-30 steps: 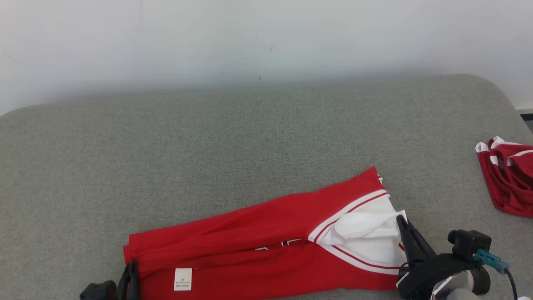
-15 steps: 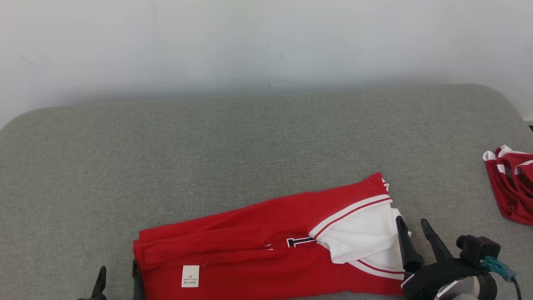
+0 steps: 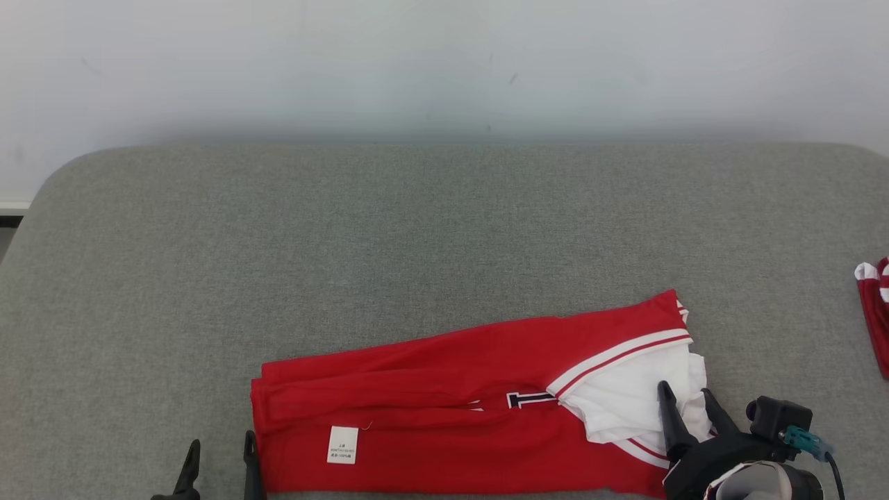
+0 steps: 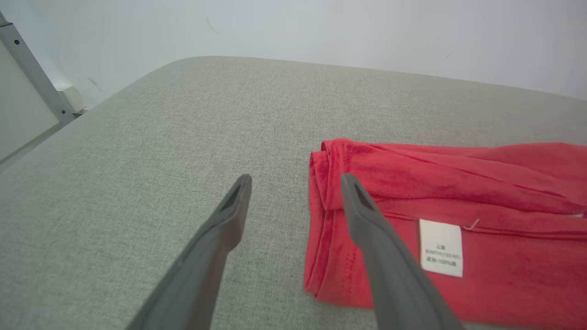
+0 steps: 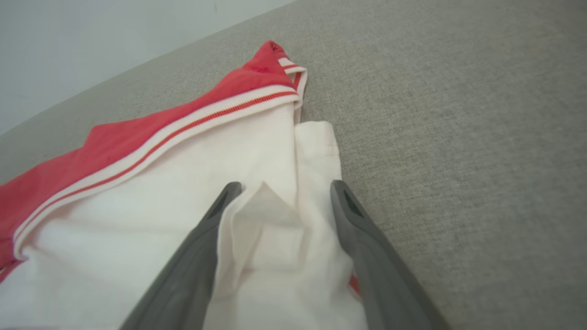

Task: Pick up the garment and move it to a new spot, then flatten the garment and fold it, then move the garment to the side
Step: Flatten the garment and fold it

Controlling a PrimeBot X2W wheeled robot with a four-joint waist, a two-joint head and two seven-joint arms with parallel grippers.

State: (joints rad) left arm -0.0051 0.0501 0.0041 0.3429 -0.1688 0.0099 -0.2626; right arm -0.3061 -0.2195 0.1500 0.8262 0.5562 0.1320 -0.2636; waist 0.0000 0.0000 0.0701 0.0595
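We are holding both hands low at the near edge of the cushion (image 3: 347,229), one at each end of the garment (image 3: 451,375). Our left hand (image 3: 221,444) is standing open and empty, one finger over bare cushion and the other over the folded red end beside the label (image 3: 342,444). We are judging this as a stance for taking that end. Our right hand (image 3: 685,390) is likewise gaping with nothing gripped, its fingers straddling a ridge of the white part (image 3: 618,396), probably to pinch it for the next fold. Whether the tips are touching cloth we cannot tell. The garment is lying along the near edge, right of the middle, folded lengthwise into a long band and slanting slightly away toward the right. Beyond it the grey cushion is stretching to its rounded far corners. A red bundle (image 3: 876,312) is sitting at the right edge. A pale wall (image 3: 444,62) is rising behind.
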